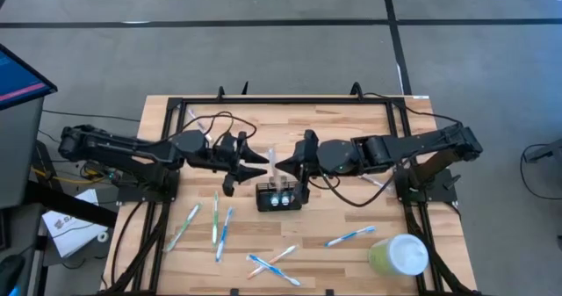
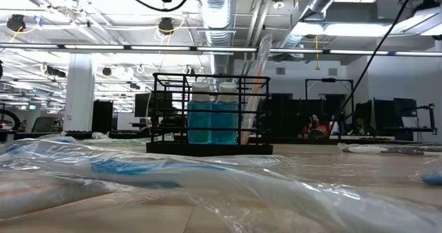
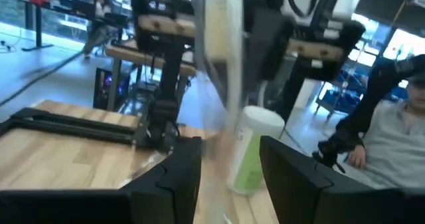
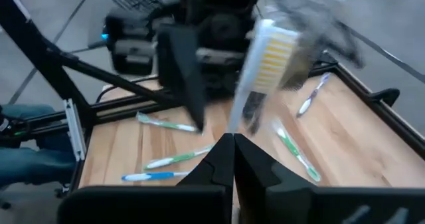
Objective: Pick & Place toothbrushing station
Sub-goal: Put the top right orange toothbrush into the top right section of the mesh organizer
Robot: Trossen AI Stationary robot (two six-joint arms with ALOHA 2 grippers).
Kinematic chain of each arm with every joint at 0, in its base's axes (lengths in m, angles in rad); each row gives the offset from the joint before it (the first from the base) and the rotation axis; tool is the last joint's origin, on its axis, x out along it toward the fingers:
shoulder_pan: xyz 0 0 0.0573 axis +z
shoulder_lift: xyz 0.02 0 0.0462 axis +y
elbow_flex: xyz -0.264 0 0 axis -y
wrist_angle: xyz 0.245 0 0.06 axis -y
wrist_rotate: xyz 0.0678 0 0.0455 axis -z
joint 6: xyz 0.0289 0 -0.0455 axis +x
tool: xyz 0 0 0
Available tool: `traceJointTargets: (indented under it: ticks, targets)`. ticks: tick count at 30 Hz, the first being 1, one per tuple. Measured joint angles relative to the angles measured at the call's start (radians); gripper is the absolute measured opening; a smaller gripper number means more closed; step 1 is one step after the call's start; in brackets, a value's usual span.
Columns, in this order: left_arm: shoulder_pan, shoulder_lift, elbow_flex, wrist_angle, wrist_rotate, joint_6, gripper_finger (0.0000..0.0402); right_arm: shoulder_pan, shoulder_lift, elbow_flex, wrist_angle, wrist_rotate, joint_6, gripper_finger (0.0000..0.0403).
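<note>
The black wire toothbrushing station (image 1: 281, 196) stands mid-table with two blue bottles in it; it also shows in the low view (image 2: 207, 115). A toothbrush in a clear wrapper (image 1: 272, 162) stands slanted above it, and its lower end hangs in the air above the station. My right gripper (image 4: 232, 144) is shut on this toothbrush, just right of it. My left gripper (image 3: 229, 177) is open just left of it, with a finger on either side of the wrapper (image 3: 222, 71). My right gripper pinches the wrapped toothbrush by its handle (image 4: 239, 117) between its two shut fingers. The fingers come about level from the table's right and lie across it. The toothbrush rises tilted from the fingers, its head with yellow bristles (image 4: 273, 56) up.
Several wrapped toothbrushes lie loose on the near half of the table (image 1: 218, 224) (image 1: 351, 236) (image 1: 272, 263). A pale green cup with a white lid (image 1: 399, 255) stands at the near right. One wrapped toothbrush lies close before the low camera (image 2: 138, 169).
</note>
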Motion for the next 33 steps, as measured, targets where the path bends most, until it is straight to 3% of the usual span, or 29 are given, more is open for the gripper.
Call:
traceJointTargets:
  ticks: [13,20,33]
  targets:
    - [0.002,0.031,-0.001,0.020,0.000,-0.007,0.0163,-0.034,0.000,0.000,0.083,-0.051,-0.008,0.0000]
    - [0.002,0.044,-0.001,0.028,0.000,-0.007,0.0186,-0.043,0.000,0.000,0.079,-0.058,-0.011,0.0000]
    - [0.045,0.049,-0.001,0.025,0.001,-0.035,0.0187,-0.043,0.000,0.000,0.051,-0.077,-0.027,0.0000]
